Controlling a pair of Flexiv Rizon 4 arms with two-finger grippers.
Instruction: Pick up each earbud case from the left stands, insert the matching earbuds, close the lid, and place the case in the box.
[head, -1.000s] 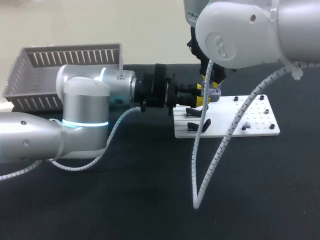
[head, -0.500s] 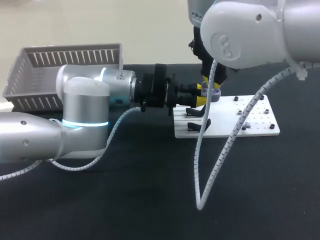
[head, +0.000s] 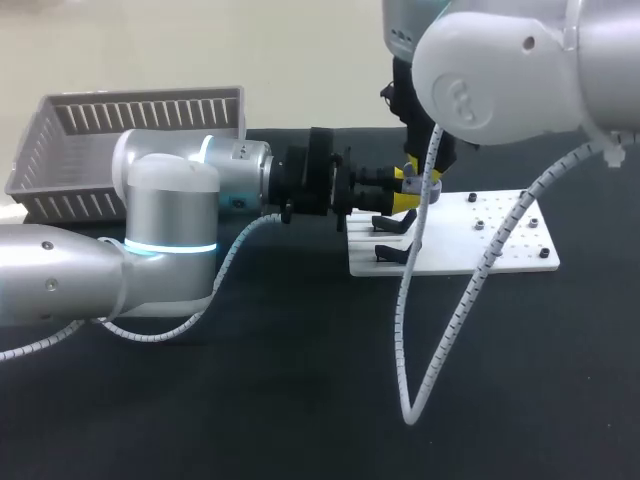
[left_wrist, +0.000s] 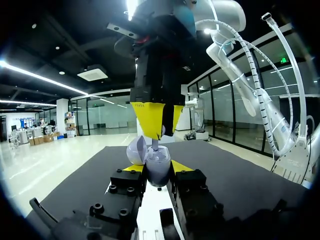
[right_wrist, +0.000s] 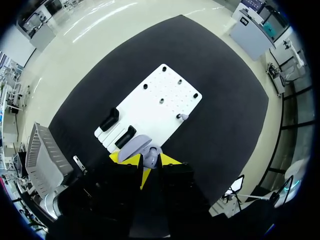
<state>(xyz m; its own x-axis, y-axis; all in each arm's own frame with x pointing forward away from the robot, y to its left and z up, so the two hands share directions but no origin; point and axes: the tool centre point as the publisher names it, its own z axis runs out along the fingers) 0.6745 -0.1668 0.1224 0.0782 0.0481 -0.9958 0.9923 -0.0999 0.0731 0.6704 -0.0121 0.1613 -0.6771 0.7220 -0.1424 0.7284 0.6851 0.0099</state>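
The right pincer (left_wrist: 156, 132), pinched nearly shut on an earbud (left_wrist: 156, 146), has sunk right above the open case (left_wrist: 160, 172) clamped between the left pincer's (left_wrist: 157, 167) fingers (lid (left_wrist: 136, 150) tipped back), so seating looks imminent, lid-closing after.

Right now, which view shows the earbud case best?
Left wrist view: the earbud case, lid open, sits clamped in the left gripper. Head view: partly hidden behind my right arm's cable and fingertips. Right wrist view: mainly its lid, from above.
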